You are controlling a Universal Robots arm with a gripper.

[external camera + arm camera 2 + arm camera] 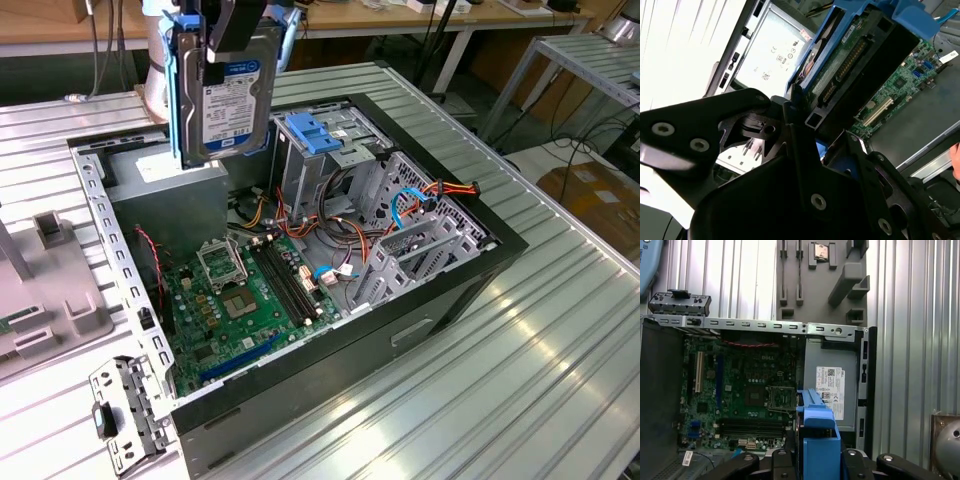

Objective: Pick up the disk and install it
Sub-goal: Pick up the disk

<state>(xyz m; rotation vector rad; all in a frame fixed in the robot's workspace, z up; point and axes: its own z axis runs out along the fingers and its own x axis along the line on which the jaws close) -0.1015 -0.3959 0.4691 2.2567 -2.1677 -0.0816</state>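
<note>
Grips the disk [225,100] tight in the gripper [222,55], high over the case [430,320], above the grey box [165,195] and beside the cage [310,160]. Likely needs a steady pinch, rails squared to the cage, clear of cables [300,225]. Stands on end: long axis vertical, label facing the exterior view's camera.

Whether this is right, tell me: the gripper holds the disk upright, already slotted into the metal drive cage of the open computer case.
Not slotted in. In the exterior view the gripper holds the disk upright in the air above the open computer case, apart from the metal drive cage. The rest stands.
</note>
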